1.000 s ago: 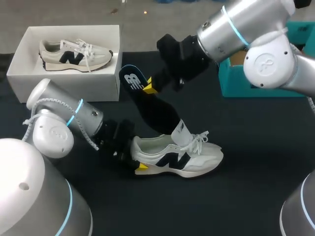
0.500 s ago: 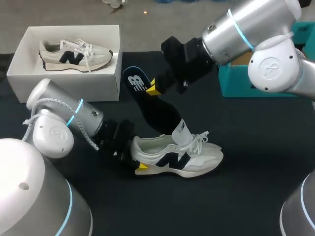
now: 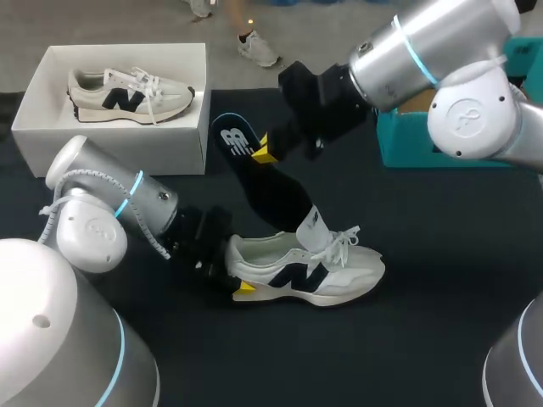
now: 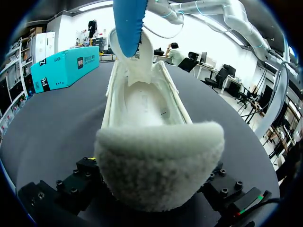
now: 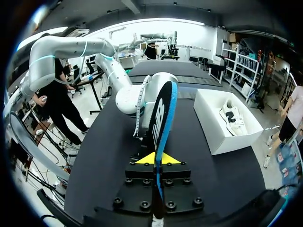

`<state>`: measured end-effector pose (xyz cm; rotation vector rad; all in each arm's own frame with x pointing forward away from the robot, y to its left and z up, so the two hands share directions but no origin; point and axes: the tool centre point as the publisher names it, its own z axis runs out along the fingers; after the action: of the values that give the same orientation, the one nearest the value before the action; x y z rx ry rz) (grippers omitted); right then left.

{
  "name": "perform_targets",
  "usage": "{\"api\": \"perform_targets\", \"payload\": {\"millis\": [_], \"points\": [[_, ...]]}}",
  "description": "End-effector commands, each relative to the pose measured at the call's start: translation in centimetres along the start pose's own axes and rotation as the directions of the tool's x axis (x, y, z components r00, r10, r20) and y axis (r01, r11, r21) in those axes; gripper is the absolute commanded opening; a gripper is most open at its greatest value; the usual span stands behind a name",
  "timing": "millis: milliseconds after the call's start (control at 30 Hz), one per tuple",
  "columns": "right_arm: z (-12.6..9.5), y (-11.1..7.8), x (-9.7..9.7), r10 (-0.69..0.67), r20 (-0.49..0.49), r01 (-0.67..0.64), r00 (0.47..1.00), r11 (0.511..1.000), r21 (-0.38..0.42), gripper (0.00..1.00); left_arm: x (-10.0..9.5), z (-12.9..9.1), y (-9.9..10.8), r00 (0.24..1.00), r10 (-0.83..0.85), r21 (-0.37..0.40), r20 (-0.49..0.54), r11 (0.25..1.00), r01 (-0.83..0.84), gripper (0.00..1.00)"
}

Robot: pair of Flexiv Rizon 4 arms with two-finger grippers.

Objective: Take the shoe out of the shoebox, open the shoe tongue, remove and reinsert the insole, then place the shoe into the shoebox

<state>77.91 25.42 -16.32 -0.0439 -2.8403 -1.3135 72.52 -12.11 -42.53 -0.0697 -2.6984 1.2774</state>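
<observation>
A white sneaker [image 3: 314, 275] with a dark N lies on its sole on the black table, toe to the right. My left gripper [image 3: 238, 271] grips its heel [image 4: 158, 165] from both sides; one yellow tip shows on the near side. A black insole [image 3: 271, 191] with a blue underside [image 4: 129, 23] hangs slanting above the shoe's mouth behind the raised tongue [image 3: 312, 227]. My right gripper [image 3: 261, 151] is shut on the insole's upper end [image 5: 161, 113], its yellow tips [image 5: 157, 158] pinching it edge-on. The white shoebox [image 3: 119, 140] stands at the back left.
A second matching sneaker [image 3: 127, 93] lies inside the shoebox [image 5: 222, 139]. A teal box [image 3: 424, 146] stands at the back right, under my right arm. Black tabletop spreads in front of and to the right of the shoe.
In the first half second my right gripper shifted slightly right with the insole's upper end. Since then neither arm nor the shoe has moved.
</observation>
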Motion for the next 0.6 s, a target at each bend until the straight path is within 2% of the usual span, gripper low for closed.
{"api": "perform_targets", "payload": {"millis": [33, 133, 267, 400, 433, 600], "points": [[-1.4, 1.5, 0.3, 0.077, 0.049, -0.076, 0.996, 0.997, -0.015, 0.0, -0.3, 0.6, 0.6, 1.0, -0.001, -0.002, -0.002, 1.0, 0.001, 0.0], [-2.7, 2.4, 0.4, 0.151, 0.077, -0.15, 0.986, 0.989, -0.009, 0.0, -0.3, 0.6, 0.6, 1.0, -0.001, -0.002, -0.002, 1.0, 0.001, 0.0], [-4.8, 3.6, 1.3, 0.24, 0.116, -0.231, 0.964, 0.97, -0.08, 0.0, -0.3, 0.6, 0.6, 1.0, -0.001, -0.002, -0.002, 1.0, 0.001, 0.0], [-7.1, 4.5, 2.3, 0.35, 0.139, -0.326, 0.926, 0.93, -0.171, 0.0, -0.3, 0.6, 0.6, 1.0, -0.001, -0.002, -0.002, 1.0, 0.001, 0.0], [-7.5, 5.1, 2.6, 0.319, 0.142, -0.293, 0.937, 0.94, -0.175, 0.0, -0.3, 0.6, 0.6, 1.0, -0.001, -0.002, -0.002, 1.0, 0.001, 0.0], [-7.5, 5.1, 2.6, 0.319, 0.142, -0.293, 0.937, 0.94, -0.175, 0.0, -0.3, 0.6, 0.6, 1.0, -0.001, -0.002, -0.002, 1.0, 0.001, 0.0]]}}
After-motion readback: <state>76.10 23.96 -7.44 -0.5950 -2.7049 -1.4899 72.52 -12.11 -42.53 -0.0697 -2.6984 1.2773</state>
